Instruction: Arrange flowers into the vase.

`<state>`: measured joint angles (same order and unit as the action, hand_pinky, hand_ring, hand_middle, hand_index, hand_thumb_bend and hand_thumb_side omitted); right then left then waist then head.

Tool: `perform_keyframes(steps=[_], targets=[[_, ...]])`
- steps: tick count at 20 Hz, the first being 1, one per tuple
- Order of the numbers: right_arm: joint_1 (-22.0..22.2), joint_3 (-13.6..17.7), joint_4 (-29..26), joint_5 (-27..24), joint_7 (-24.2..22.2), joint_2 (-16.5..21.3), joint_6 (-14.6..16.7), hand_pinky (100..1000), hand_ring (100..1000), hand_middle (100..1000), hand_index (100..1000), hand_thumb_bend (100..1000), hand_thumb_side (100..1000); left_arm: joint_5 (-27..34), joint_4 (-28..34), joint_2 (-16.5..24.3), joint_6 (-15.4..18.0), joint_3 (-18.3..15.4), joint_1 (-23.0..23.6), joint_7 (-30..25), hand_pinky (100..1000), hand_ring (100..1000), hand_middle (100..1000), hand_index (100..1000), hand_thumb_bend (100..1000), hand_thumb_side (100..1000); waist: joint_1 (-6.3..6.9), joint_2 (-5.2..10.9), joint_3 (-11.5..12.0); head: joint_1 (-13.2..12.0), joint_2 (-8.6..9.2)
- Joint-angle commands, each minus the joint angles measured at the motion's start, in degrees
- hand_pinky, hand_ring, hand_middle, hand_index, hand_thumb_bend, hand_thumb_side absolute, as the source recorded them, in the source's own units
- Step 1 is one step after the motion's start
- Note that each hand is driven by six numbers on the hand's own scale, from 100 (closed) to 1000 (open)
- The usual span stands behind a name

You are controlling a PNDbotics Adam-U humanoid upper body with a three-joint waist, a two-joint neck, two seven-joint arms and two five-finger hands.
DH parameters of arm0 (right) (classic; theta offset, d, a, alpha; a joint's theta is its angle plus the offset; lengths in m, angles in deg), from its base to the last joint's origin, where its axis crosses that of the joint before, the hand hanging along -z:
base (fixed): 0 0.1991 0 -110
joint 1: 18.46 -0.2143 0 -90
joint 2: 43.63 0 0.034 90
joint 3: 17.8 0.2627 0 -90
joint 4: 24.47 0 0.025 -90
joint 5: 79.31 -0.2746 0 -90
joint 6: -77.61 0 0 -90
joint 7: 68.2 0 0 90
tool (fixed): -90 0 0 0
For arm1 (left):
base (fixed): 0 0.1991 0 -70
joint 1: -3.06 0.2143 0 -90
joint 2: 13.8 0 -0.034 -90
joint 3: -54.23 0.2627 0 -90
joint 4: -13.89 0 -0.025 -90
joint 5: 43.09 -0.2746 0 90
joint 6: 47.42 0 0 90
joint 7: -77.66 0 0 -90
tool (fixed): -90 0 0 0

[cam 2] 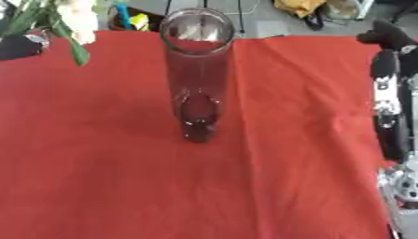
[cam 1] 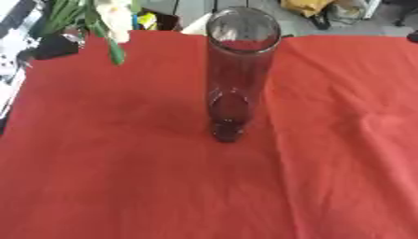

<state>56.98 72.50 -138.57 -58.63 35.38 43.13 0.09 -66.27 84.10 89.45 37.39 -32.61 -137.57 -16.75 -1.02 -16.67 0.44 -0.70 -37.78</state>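
Upper left, flowers (cam 1: 114, 18) near left hand (cam 1: 57, 44), fingers unclear, vase (cam 1: 237, 70) apart.

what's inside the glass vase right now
The vase looks empty: no stems show through its clear wall or open mouth. The flowers hang above the red cloth at upper left, outside it. Glare hides whether there is water.

Clear glossy glass vase (cam 1: 241, 70) on matt, creased red cloth (cam 1: 122, 177).
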Motion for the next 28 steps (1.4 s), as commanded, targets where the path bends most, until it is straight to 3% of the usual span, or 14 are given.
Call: perform_keyframes(steps=[1,10,17,23,28], targets=[[-0.2,0.3,-0.5,-0.7,0.1,0.4,0.2,949,867,722,888,100,1000,4.6,2.5,1.4,-1.0,-1.8,-2.0,2.5,100,100,100,100,127,397,0.16,1.39,0.0,0.0,0.01],[-1.0,0.3,-0.5,-1.7,0.8,1.1,0.7,947,867,726,888,100,984,20.8,6.3,-0.6,-2.5,-1.7,-5.7,7.6,100,100,100,100,166,421,0.45,1.45,-0.6,1.5,-0.66],[-1.9,0.2,-0.5,-2.9,3.0,1.5,1.7,948,866,727,889,100,986,26.5,10.5,-2.8,-2.6,-0.5,-8.0,11.1,100,100,100,100,176,418,0.99,1.36,-1.3,3.8,-0.24],[-2.4,-0.3,-0.5,-3.2,3.0,1.6,1.9,950,866,726,889,100,984,30.9,12.0,-4.8,-2.7,0.0,-10.4,14.0,100,100,100,100,178,424,1.83,1.32,-2.4,2.9,0.14],[-2.6,-0.5,-0.5,-3.5,2.7,1.7,2.0,950,866,726,889,100,983,33.8,12.7,-5.9,-2.1,-0.1,-12.4,17.4,100,100,100,100,193,436,2.39,1.36,-3.5,1.9,2.67]])
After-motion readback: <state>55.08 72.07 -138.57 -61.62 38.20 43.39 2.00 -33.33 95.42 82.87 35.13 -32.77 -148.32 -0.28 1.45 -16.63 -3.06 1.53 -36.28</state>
